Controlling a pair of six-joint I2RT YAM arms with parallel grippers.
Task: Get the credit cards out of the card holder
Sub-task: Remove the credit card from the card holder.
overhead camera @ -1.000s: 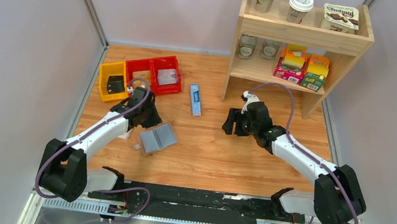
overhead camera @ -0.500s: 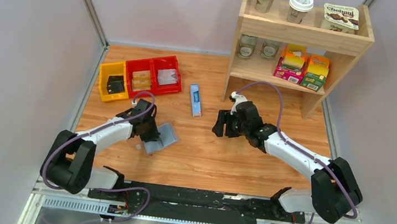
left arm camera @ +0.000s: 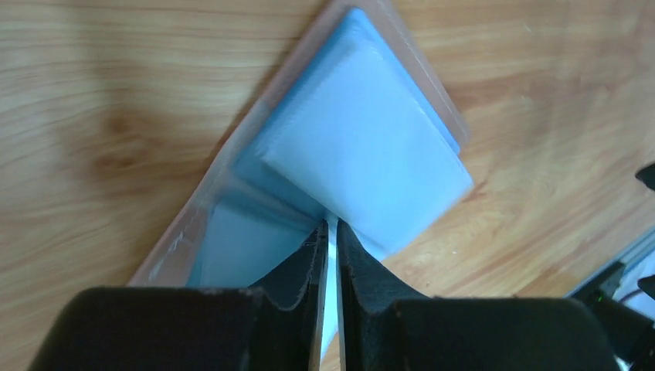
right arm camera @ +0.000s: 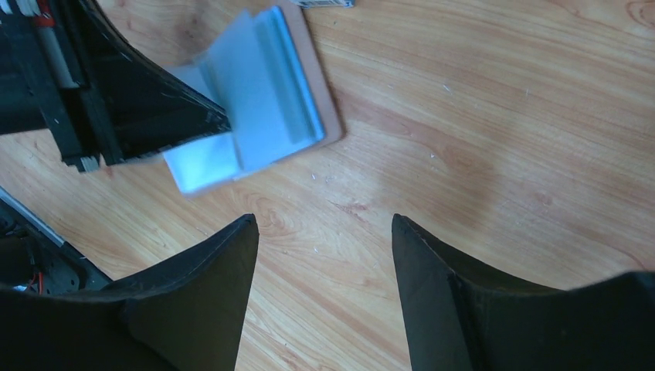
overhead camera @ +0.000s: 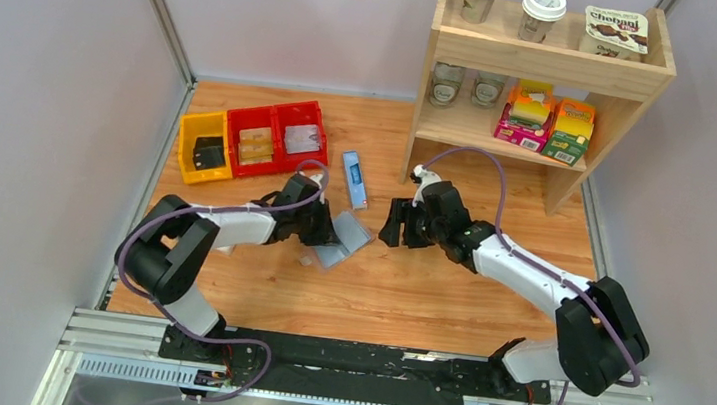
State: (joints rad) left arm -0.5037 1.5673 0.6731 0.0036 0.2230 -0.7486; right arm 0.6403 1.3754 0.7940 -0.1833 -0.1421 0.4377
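left jaws: closed on a thin pale-blue edge of the card holder (left arm camera: 363, 147).
right jaws: spread wide, nothing held, hovering just right of the holder.
card holder: opened, lining up, near the worktop (overhead camera: 446, 292) middle, slightly toward the left edge.
credit cards: none seen; judged to be tucked in the slots.
step in hand: the holder should be pinned while a card edge is pinched and drawn along its slot.
around: blue box (overhead camera: 355, 180) near, toward the far edge; bins (overhead camera: 252, 141) by the far-left corner; the left jaws cover part of the lining.
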